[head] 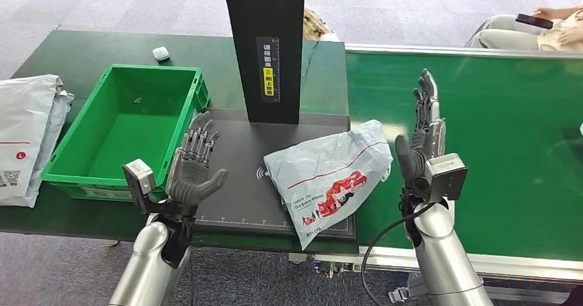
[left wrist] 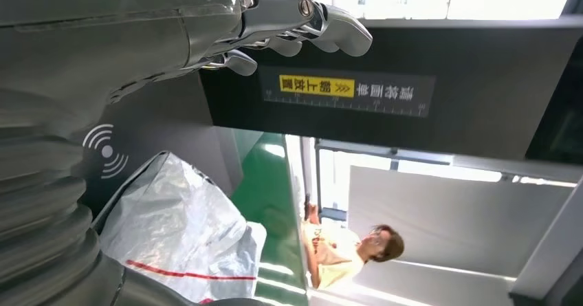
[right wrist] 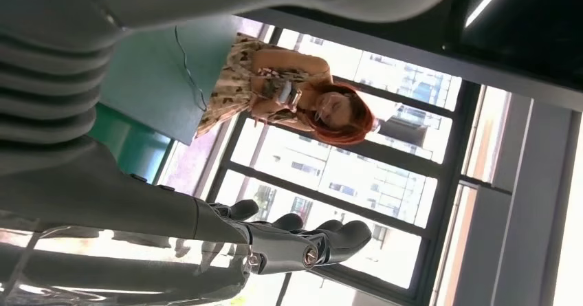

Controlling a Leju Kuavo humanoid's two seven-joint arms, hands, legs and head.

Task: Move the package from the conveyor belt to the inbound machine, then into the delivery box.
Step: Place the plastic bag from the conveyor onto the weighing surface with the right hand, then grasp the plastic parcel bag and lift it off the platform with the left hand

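Grey plastic, the package [head: 330,179] lay flat on the machine's dark plate [head: 237,206], its near-right corner hanging over the edge beside the green belt [head: 502,134]. The left hand [head: 194,172] hovered left of it, fingers spread, holding nothing. The right hand [head: 423,137] stood upright just right of it, fingers extended, empty. The green box [head: 62,175] sat left.

Both silver arms were raised from below, forearms angled upward. The left hand [head: 196,168] was held palm up with fingers spread and empty, thumb out to the side. The right hand [head: 423,137] stood upright, fingers straight and apart, gripping nothing.
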